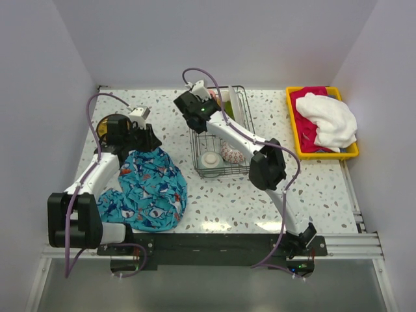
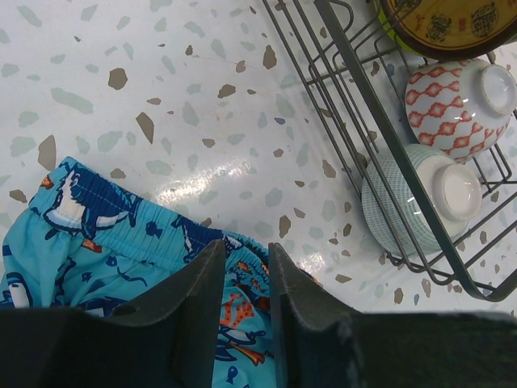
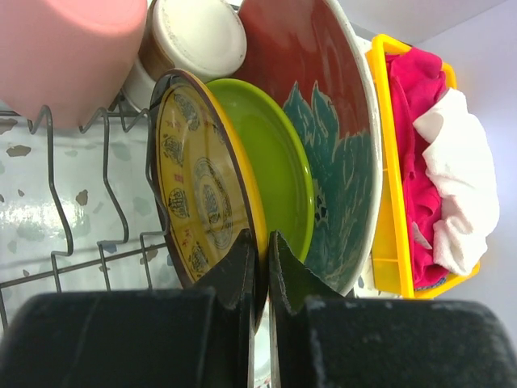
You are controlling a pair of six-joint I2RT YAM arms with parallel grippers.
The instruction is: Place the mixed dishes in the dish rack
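Observation:
The dish rack (image 1: 218, 175) stands at the table's middle back. In the right wrist view a yellow-olive plate (image 3: 194, 186), a lime-green plate (image 3: 271, 162) and a teal-and-red plate (image 3: 323, 121) stand on edge in it, with a pink cup (image 3: 65, 56) and a cream cup (image 3: 198, 36) beyond. My right gripper (image 3: 262, 238) is shut on the yellow-olive plate's rim. A mint bowl (image 2: 412, 202) and a red-patterned bowl (image 2: 456, 101) lie in the rack's near end (image 2: 363, 97). My left gripper (image 2: 246, 250) hovers slightly open and empty over the blue patterned cloth (image 2: 97, 234), left of the rack.
The blue cloth (image 1: 153, 188) covers the front left of the table. A yellow plastic tray (image 1: 292, 130) with a white towel (image 1: 335, 117) and a pink towel (image 1: 312, 127) sits at the back right. White walls close in three sides.

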